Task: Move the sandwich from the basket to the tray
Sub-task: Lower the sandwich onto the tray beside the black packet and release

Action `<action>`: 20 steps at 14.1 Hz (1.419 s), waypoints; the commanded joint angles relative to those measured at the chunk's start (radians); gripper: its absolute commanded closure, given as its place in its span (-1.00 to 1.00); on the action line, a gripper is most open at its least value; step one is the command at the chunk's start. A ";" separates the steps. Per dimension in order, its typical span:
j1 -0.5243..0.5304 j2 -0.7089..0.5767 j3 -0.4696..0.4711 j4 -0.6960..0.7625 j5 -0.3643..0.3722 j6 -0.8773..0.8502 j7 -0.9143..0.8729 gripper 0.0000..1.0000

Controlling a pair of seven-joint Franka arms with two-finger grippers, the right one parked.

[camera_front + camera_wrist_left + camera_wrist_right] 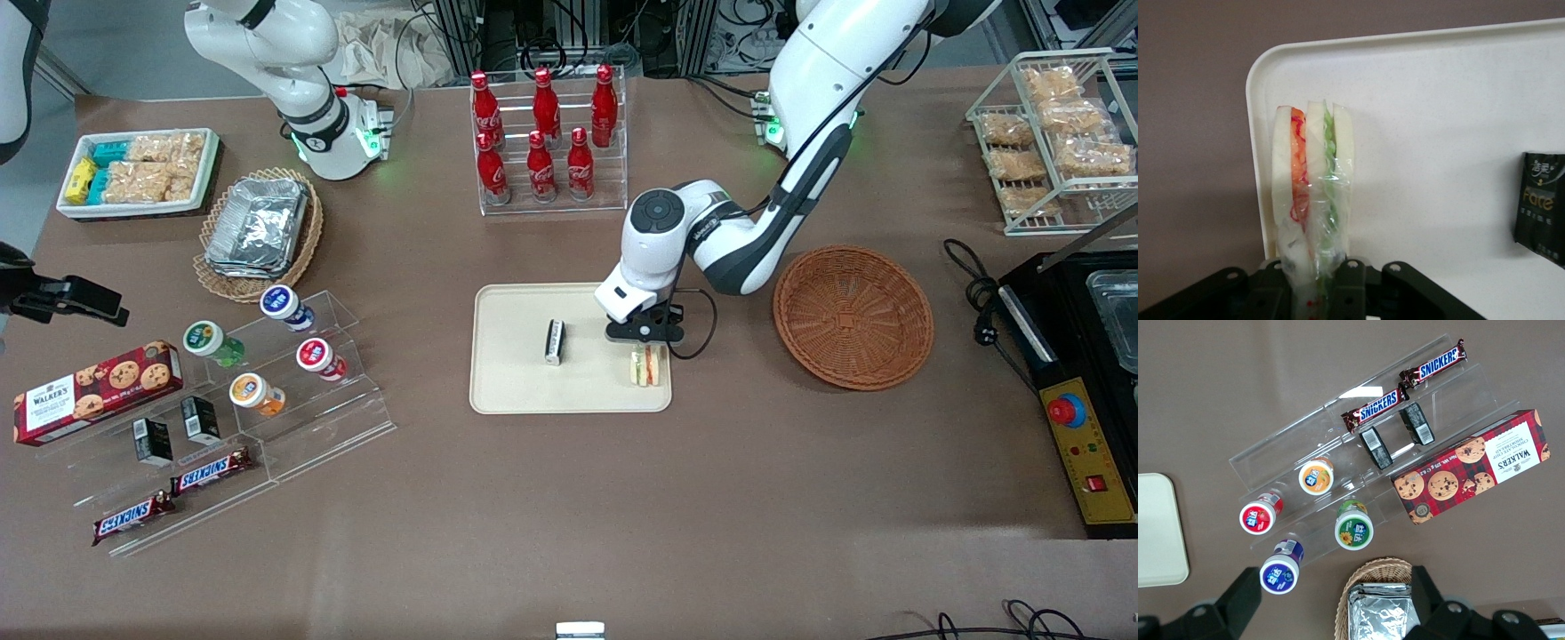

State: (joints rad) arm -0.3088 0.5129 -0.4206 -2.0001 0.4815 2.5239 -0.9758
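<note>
The sandwich [647, 365], wrapped in clear film, stands at the tray [511, 378] corner nearest the front camera, toward the working arm's end. The left wrist view shows its cut edge [1313, 180] with red-orange and green filling, over the tray's rounded corner [1265, 93]. My gripper [646, 347] is right over it, a little farther from the front camera, and is shut on the sandwich's wrapped end [1313, 288]. The reddish-brown basket [853, 317] sits empty beside the tray, toward the working arm's end.
A small black packet [555, 342] lies mid-tray; it also shows in the left wrist view [1540, 203]. A rack of red bottles [544, 142] stands farther from the front camera. Clear steps with cups and Snickers bars [222, 418] lie toward the parked arm's end.
</note>
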 commanded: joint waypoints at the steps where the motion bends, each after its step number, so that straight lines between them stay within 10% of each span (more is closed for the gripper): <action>1: -0.009 0.010 0.006 0.004 0.042 0.029 -0.060 -0.98; 15: 0.069 -0.109 0.002 0.021 0.034 -0.066 -0.035 -0.99; 20: 0.148 -0.208 0.002 0.134 -0.116 -0.256 0.252 -0.99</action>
State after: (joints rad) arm -0.2011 0.3414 -0.4125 -1.9109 0.4442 2.3267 -0.8545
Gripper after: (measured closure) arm 0.000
